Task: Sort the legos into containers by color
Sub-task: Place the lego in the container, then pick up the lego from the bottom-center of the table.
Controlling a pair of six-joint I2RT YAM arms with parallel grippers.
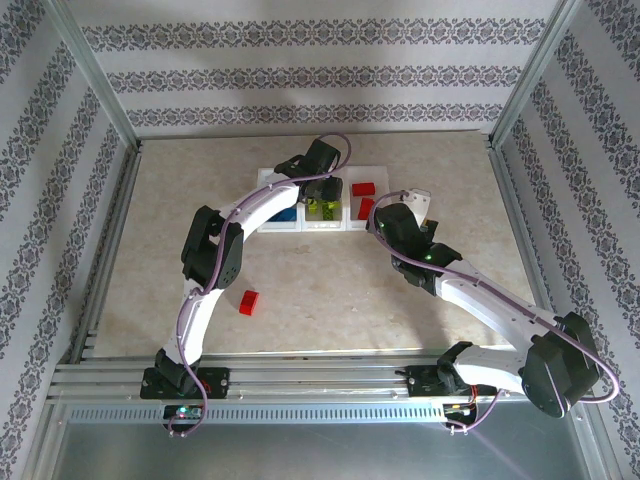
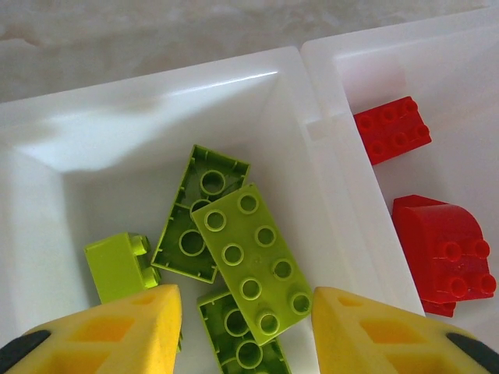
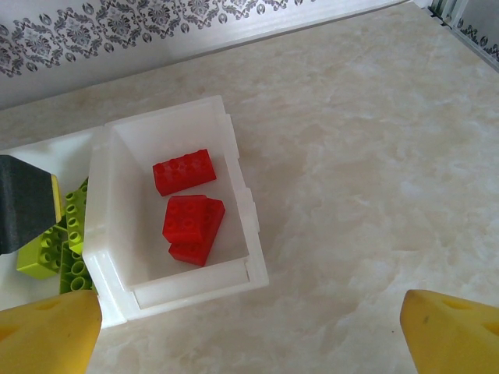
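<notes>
- The middle bin (image 2: 117, 140) holds a heap of bricks (image 2: 249, 257), one lying atop others.
- The right bin (image 3: 168, 113) touches the middle bin's right side and holds more bricks (image 3: 184, 171).
- The left bin (image 1: 283, 226) stands at the middle bin's left side.
- A lone brick (image 1: 248, 302) lies on the table (image 1: 350, 290), well before the middle bin and leftward.

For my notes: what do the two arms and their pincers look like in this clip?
The left arm and right arm have white links, black joint housings and a lilac cable running along each. The left pincer and right pincer have yellow wedge-shaped fingers on black backing.
</notes>
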